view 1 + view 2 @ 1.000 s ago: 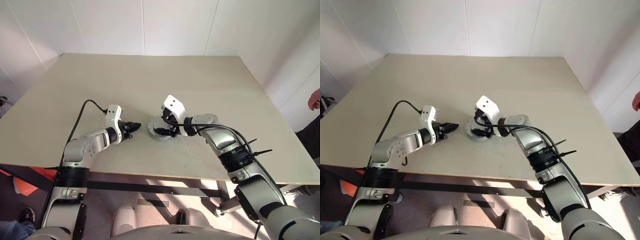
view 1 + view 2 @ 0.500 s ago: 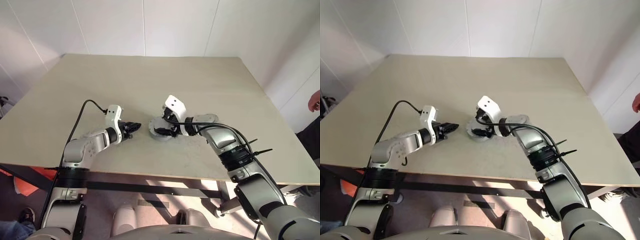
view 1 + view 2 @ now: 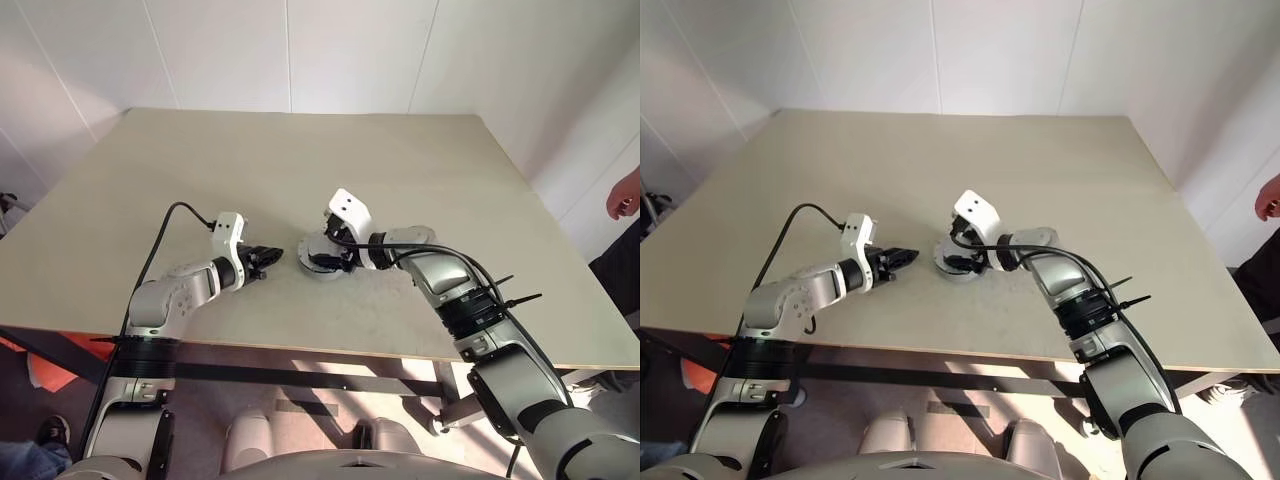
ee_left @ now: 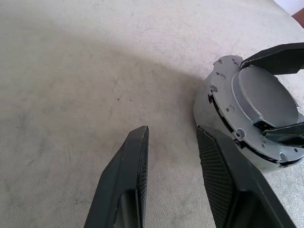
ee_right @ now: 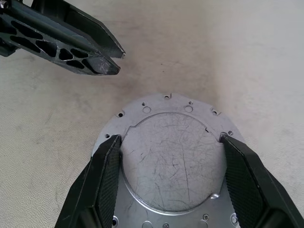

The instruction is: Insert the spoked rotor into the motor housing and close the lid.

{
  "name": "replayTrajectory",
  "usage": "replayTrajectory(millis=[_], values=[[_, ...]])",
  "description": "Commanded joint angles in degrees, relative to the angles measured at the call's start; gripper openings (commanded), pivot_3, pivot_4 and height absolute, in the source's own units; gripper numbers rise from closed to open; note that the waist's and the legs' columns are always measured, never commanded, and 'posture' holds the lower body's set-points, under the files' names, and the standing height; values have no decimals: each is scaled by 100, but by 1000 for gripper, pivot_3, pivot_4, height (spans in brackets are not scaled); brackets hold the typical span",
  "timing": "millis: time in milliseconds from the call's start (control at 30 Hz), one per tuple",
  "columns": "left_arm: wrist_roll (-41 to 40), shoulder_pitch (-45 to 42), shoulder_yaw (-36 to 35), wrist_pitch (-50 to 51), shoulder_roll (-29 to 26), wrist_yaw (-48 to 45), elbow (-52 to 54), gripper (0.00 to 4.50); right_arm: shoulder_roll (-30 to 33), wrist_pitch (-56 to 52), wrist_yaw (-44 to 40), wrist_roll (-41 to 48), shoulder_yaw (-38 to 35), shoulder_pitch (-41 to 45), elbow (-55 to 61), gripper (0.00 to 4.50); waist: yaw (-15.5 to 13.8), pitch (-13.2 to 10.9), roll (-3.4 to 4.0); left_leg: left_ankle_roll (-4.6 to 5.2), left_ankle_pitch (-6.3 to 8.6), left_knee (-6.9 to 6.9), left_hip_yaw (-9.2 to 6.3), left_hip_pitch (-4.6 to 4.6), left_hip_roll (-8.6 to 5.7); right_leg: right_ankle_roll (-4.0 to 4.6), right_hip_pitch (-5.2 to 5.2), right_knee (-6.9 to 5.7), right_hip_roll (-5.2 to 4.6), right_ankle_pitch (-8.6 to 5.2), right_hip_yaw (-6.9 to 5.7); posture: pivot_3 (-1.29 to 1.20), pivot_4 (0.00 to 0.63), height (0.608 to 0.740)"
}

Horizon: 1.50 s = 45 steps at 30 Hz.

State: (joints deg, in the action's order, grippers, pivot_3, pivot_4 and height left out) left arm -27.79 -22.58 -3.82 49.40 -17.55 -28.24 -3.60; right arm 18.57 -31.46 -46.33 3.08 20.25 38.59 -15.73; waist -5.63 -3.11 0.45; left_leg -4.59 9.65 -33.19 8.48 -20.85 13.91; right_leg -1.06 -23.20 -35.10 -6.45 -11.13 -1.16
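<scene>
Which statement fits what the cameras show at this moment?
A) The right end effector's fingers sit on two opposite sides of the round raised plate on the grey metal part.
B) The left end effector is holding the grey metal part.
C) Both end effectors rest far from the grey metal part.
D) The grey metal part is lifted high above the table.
A: in the right wrist view the right end effector has one finger on each side of the round plate of the grey metal part, while the left end effector stands beside it, empty.

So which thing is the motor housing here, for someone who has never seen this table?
On the beige table, look between the two arms. The motor housing is the squat round grey metal puck, with small holes around its rim and a scratched circular face; the right gripper straddles that face, while the left gripper hangs open beside it.
</scene>
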Motion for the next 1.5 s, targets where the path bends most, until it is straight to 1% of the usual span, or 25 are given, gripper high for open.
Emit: replayTrajectory(millis=[33,300,567,800,1033,1200,1333,1367,1467,1500], values=[[-10,-94,-44,-63,-8,8,194,1726,237,-37,-52,-279,139,-76,-185,3172,-1,0,0,0,0,0,0,0,0,0,1,0,-1,0,0,0,0,740],[-14,-50,-60,-68,-18,13,209,1726,279,-188,-334,-32,-21,-103,-14,3172,-6,1,1,3,1,1,0,-13,-1,1,2,20,-1,1,-5,0,0,740],[-23,-37,-54,-56,-23,20,247,1726,304,-39,-199,-258,127,-151,-113,3172,-6,1,1,4,2,3,0,-16,-1,1,2,27,-1,0,-7,0,0,740],[-26,-26,-56,-38,-27,33,254,1726,366,-63,-407,-112,49,-168,-103,3172,-10,2,1,11,7,2,0,-10,-3,0,12,27,-4,0,-7,0,0,740],[-42,-82,-63,-51,7,34,210,1726,333,-34,-345,-206,61,-145,-183,3172,-10,2,1,17,10,4,0,-12,-2,-1,12,33,-4,0,-9,0,0,740],[-420,-395,-377,144,413,193,113,1726,333,-31,-321,-221,73,-141,-213,3172,-19,2,1,17,10,2,0,-12,-4,-1,15,32,-6,0,-9,0,0,740],[-885,-868,-860,377,931,451,-300,1726,318,-5,-313,-246,99,-132,-242,3172,-24,3,0,15,9,1,0,-11,-5,-1,18,30,-7,0,-9,0,0,740],[-905,-941,-848,422,983,430,-415,1726,311,-1,-309,-250,105,-131,-246,3172,-22,3,1,15,8,1,0,-10,-5,-1,19,30,-7,0,-8,0,0,740],[-863,-1008,-674,497,1036,316,-595,1095,299,1,-286,-251,118,-138,-234,3172,-13,10,7,16,9,3,0,-10,-5,-1,19,32,-6,0,-8,0,0,740],[-898,-1012,-653,563,1062,291,-610,729,295,-5,-275,-248,116,-142,-220,3172,-12,10,7,16,9,4,1,-10,-5,-1,18,33,-6,-1,-8,0,0,740]])
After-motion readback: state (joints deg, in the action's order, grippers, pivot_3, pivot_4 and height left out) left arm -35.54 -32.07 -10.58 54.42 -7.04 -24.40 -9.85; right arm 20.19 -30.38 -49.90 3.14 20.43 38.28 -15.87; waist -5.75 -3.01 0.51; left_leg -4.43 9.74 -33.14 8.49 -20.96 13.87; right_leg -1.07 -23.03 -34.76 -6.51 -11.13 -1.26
